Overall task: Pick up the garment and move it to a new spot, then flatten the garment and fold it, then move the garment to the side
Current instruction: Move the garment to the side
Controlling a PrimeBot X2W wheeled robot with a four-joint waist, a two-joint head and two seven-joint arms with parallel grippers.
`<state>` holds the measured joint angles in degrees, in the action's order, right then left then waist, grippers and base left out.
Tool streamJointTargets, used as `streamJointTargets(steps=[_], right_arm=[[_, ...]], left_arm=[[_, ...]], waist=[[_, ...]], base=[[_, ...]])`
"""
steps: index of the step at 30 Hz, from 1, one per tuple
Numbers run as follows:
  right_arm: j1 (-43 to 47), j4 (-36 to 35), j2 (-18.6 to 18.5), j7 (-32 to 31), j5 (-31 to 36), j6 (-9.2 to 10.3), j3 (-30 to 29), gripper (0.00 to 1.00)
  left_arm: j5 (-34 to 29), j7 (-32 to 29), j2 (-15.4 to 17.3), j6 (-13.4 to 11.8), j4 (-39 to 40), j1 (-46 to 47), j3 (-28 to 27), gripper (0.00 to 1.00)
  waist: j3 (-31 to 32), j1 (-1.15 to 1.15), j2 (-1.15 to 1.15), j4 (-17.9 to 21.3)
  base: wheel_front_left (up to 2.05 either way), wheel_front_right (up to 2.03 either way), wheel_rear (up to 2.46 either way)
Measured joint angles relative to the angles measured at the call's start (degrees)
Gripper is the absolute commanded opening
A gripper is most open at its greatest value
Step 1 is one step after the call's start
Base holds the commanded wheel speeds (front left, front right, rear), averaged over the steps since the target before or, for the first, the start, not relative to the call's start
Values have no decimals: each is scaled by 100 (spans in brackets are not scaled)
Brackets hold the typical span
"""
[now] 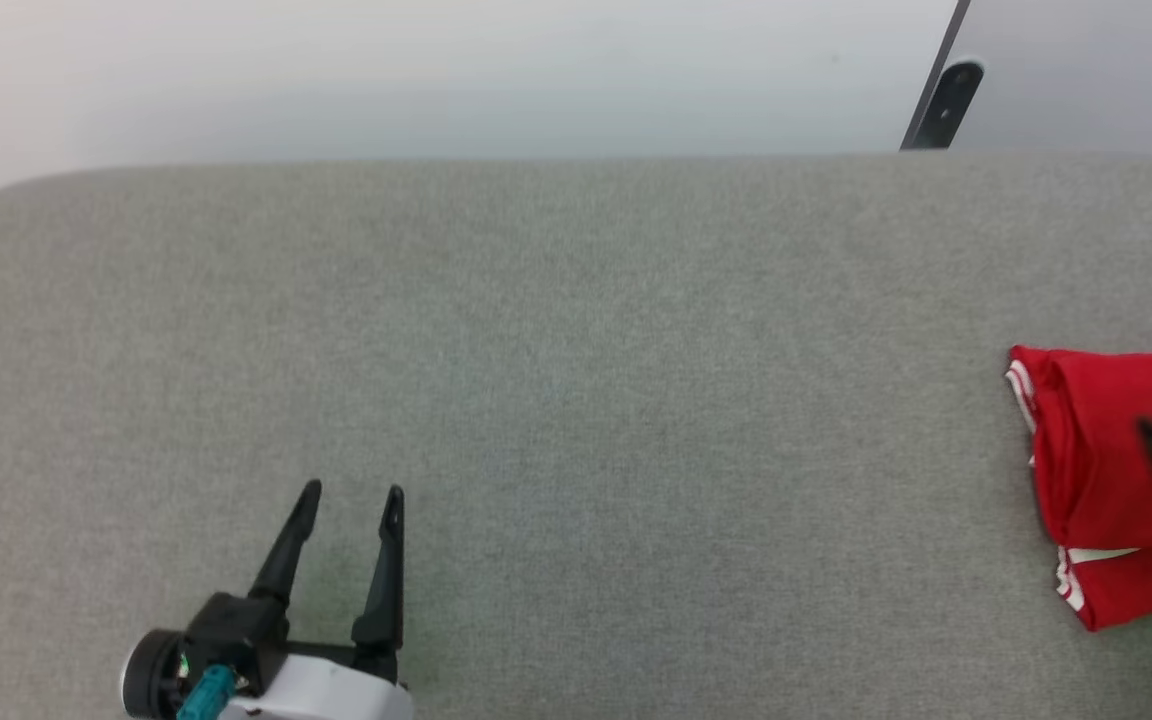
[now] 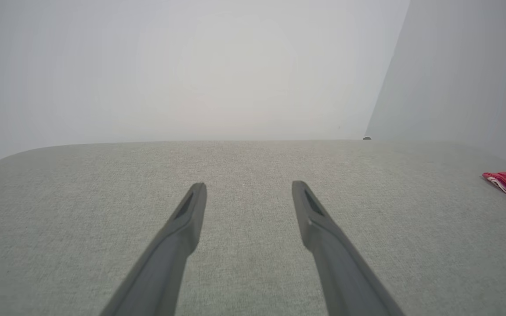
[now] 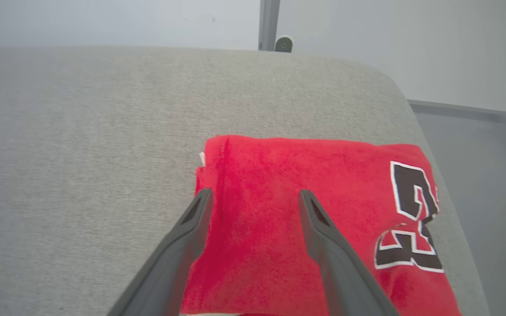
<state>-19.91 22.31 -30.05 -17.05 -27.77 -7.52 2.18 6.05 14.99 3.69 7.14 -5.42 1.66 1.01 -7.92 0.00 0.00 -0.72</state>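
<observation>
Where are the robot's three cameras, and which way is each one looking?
Head view: on the robot's head, looking forward and down at the grey padded surface; left jaws open at lower left, right jaws over the red garment at the right edge.
Left wrist view: on the left wrist, looking low across the surface towards a pale wall; its own jaws open.
Right wrist view: on the right wrist, looking down onto the garment; its own jaws open above it.
Shared: all three show the garment.

The left end effector [image 1: 353,490] sits low on the robot's left, its two dark fingers [image 1: 286,550] spread wide and pointing forward (pale wrist [image 1: 321,690] behind). The right end effector [image 3: 255,193] reaches far right, likewise parted, gripping nothing.
</observation>
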Motion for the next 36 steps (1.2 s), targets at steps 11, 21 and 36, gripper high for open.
streamJointTargets(steps=[11, 21, 36], right_arm=[[349, -583, 933, 650, 214, 0, 375, 100], [1090, -1027, 1446, 1143, 417, 0, 442, 100], [2324, -2230, 1807, 1060, 563, 0, -375, 100]], left_arm=[[52, 0, 65, 16, -338, -101, -103, 100], [129, 0, 66, 15, -534, -218, -190, 100], [213, 0, -22, -177, -14, -1029, -145, 100]], waist=[[463, 0, 0, 37], [720, 0, 0, -14], [646, 0, 0, -18]], base=[[0, 0, 0], [0, 0, 0], [0, 0, 0]])
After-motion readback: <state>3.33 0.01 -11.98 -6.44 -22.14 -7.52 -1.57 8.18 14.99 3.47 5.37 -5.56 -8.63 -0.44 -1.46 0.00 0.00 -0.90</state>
